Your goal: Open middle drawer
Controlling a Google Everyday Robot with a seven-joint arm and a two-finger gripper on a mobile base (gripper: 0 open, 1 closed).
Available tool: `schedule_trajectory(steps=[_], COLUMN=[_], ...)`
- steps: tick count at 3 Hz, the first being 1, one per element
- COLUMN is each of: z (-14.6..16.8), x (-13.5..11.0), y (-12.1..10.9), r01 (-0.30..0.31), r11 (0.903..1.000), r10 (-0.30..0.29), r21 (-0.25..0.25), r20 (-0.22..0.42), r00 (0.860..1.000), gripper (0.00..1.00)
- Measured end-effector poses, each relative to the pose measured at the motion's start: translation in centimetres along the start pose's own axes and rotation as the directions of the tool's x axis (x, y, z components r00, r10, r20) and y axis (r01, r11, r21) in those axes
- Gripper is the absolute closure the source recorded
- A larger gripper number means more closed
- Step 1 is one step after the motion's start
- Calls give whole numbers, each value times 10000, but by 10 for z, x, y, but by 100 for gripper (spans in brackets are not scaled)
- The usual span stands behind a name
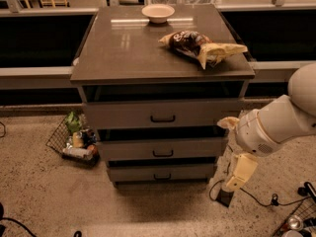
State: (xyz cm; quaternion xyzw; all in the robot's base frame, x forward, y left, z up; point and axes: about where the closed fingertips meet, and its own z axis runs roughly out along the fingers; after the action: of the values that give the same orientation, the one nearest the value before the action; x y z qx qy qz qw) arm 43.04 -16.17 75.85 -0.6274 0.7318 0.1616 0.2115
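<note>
The cabinet [123,58] has three drawers. The middle drawer [128,149] is a wide grey-brown panel with a small dark bar handle [163,153] at its centre, and its front sits in line with the others. The top drawer [118,116] is above it and the lowest drawer [133,173] is below it. My gripper [238,173] hangs from the white arm [276,125] to the right of the cabinet, at about the height of the lower drawers. It is apart from the middle drawer's handle and holds nothing that I can see.
On the cabinet top are a pale bowl [158,12] and a dark and yellow snack bag [185,41]. A wire basket of groceries [74,139] stands on the floor at the left. Cables and a black adapter [224,197] lie at the right.
</note>
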Motion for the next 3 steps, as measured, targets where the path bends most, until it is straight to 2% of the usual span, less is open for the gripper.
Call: schedule_trajectory(steps=[1,2,3], z=[0,12,69], x=[0,3,23], y=[0,2,0], r01=[0,62,466], r11=[10000,9996,9959], r10=[0,-60,-481], r21=[0,-279,-778], r20=[0,65,-176], r00=[10000,10000,9987], gripper=[0,0,0])
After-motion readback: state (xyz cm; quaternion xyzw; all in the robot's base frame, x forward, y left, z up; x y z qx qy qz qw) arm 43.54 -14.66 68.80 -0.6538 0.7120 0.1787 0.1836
